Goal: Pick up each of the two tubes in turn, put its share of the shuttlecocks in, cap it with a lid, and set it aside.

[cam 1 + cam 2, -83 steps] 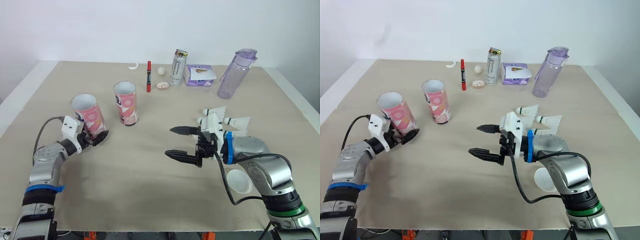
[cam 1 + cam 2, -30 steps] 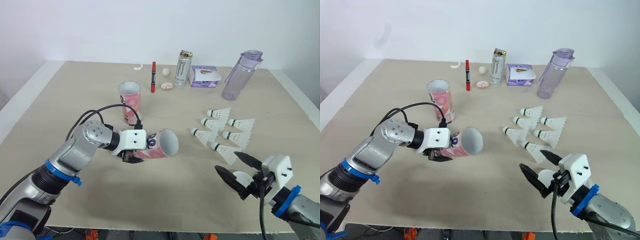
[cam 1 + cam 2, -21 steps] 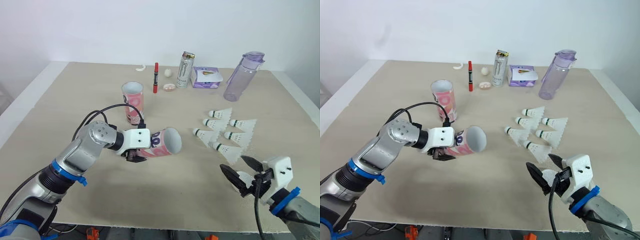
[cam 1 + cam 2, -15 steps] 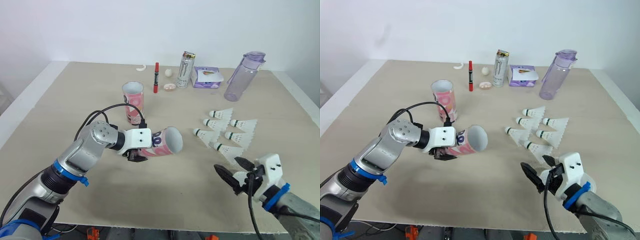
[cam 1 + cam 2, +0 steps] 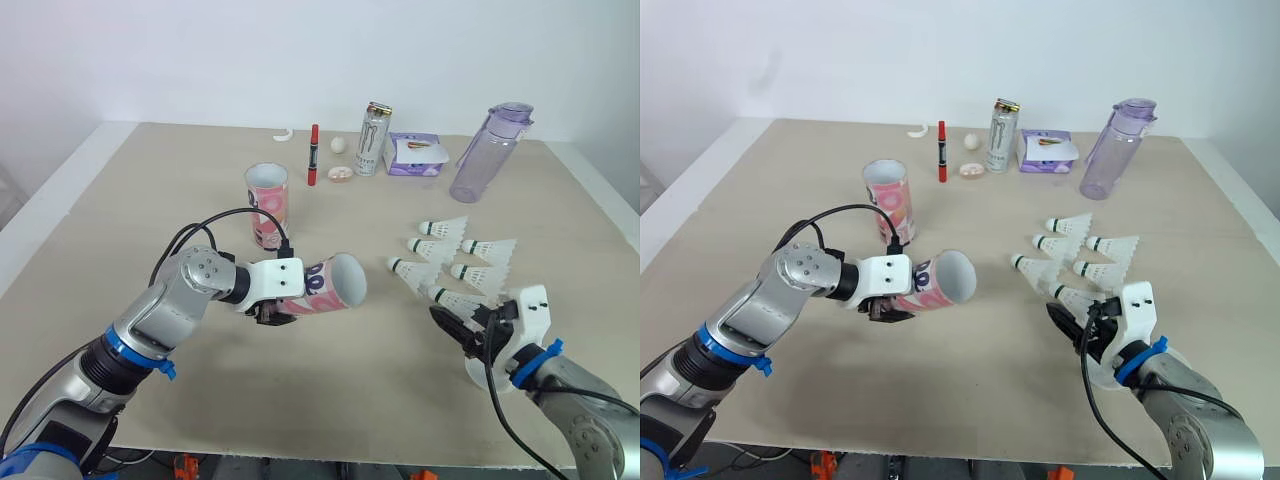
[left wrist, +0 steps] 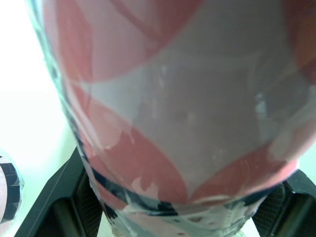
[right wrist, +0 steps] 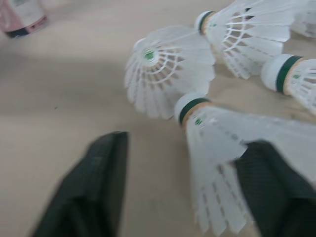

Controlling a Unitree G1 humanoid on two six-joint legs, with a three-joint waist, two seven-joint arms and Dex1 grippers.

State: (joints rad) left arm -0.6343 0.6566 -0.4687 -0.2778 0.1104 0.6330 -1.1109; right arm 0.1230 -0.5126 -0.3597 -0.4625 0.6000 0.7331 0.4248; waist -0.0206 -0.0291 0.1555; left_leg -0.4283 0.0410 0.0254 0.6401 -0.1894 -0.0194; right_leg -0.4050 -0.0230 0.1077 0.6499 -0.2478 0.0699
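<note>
My left gripper (image 5: 272,304) is shut on a pink patterned tube (image 5: 326,286), holding it sideways above the table with its open mouth facing right. In the left wrist view the tube (image 6: 173,98) sits between the fingers (image 6: 52,210). A second pink tube (image 5: 266,204) stands upright farther back. Several white shuttlecocks (image 5: 452,258) lie at the right. My right gripper (image 5: 458,323) is open, low over the table, and its fingers straddle the nearest shuttlecock (image 7: 224,148). A white lid (image 5: 1096,371) lies under the right wrist.
Along the far edge stand an energy can (image 5: 374,138), a purple bottle (image 5: 487,151), a purple tissue pack (image 5: 416,153), a red marker (image 5: 313,155), a small ball (image 5: 338,145) and a white curved piece (image 5: 283,134). Bare table lies in the middle front.
The left arm carried the tube from the left to the middle and tipped it sideways. The right gripper dropped near the front edge, then moved forward around the nearest shuttlecock.
</note>
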